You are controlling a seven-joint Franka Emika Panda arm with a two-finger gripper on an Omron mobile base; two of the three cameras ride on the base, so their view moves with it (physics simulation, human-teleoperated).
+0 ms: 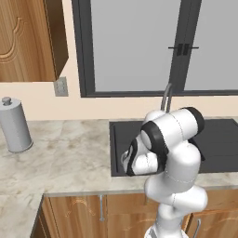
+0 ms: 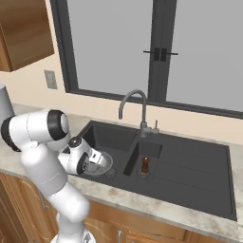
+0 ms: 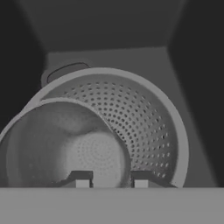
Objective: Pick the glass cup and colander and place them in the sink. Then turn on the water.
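We see the glass cup (image 3: 61, 144) upright, mouth up, inside the colander (image 3: 144, 118) in the sink (image 2: 190, 171), gripper (image 3: 111, 180) fingers slightly apart astride its rim.

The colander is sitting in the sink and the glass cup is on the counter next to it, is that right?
Not quite. The colander is in the sink, but the glass cup is not on the counter: it sits inside the colander, against its near wall. The hand view shows this, with the gripper right at the cup's rim.
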